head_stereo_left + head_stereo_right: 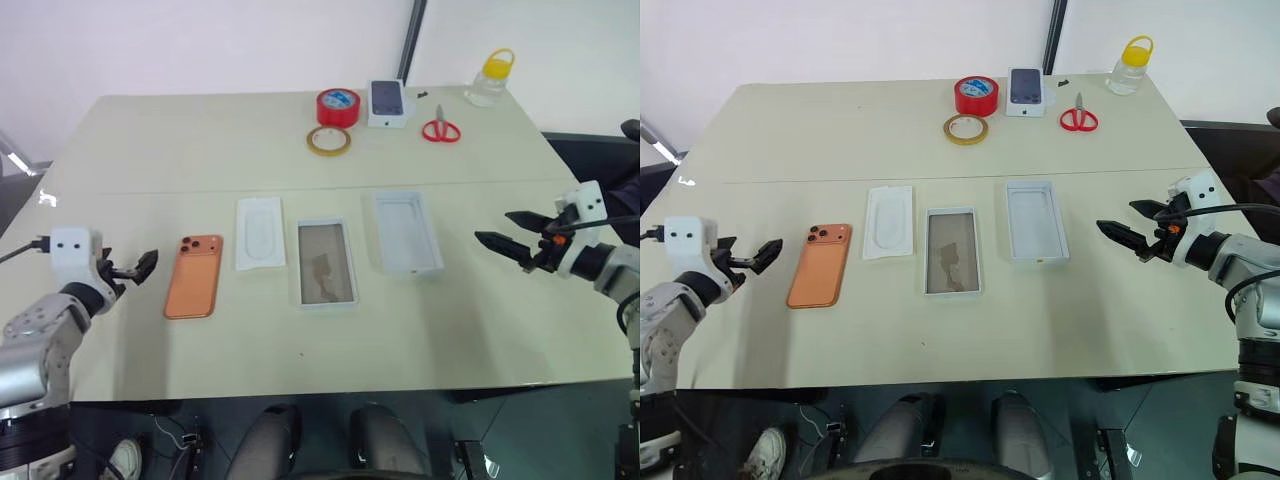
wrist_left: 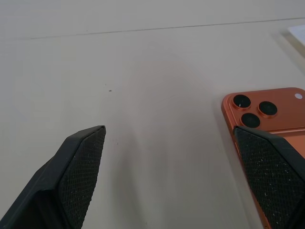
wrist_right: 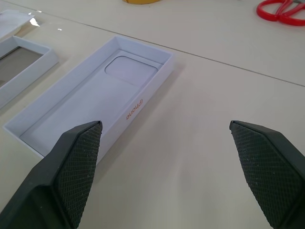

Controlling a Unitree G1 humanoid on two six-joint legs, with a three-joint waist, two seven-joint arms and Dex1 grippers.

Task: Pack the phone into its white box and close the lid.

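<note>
Just beside open left tool (image 1: 140, 266), phone (image 1: 194, 276), apparently untouched

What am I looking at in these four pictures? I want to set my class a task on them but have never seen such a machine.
It is a two-armed humanoid robot at a table. Two pictures come from cameras in its head, looking down; the other two come from cameras on its wrists, looking along each end effector's two black fingers.

The left end effector and right end effector are both open and hold nothing.

On the table, in a row: an orange phone lying face down, a flat white card, the white box with a brownish floor, and the lid lying inside up. At the far edge: red tape, yellowish tape, a small box, red scissors and a yellow-capped jar.
</note>
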